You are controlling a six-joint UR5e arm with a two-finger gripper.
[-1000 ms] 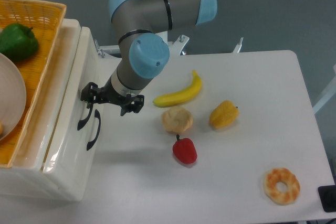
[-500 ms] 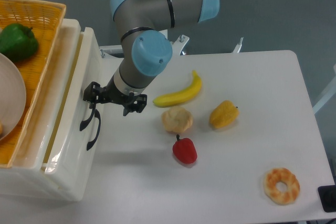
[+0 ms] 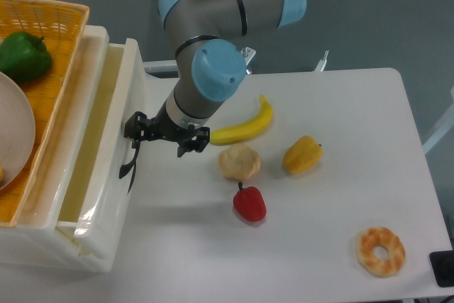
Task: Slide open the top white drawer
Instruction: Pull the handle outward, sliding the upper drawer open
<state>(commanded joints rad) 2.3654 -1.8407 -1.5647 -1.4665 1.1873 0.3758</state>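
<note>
The fingers (image 3: 135, 140) are clamping the black handle (image 3: 130, 163) of the top white drawer (image 3: 106, 168); the drawer is sitting partly pulled out at the table's (image 3: 340, 140) left edge, beside the banana (image 3: 245, 129).

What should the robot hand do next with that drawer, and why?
Probably keep pulling a little farther toward the banana. The gripper sits at the curved black handle of the top white drawer, and the drawer is only partly out: a narrow strip of its inside shows. The table just ahead of the drawer front looks free, so a short further pull seems safe.
</note>
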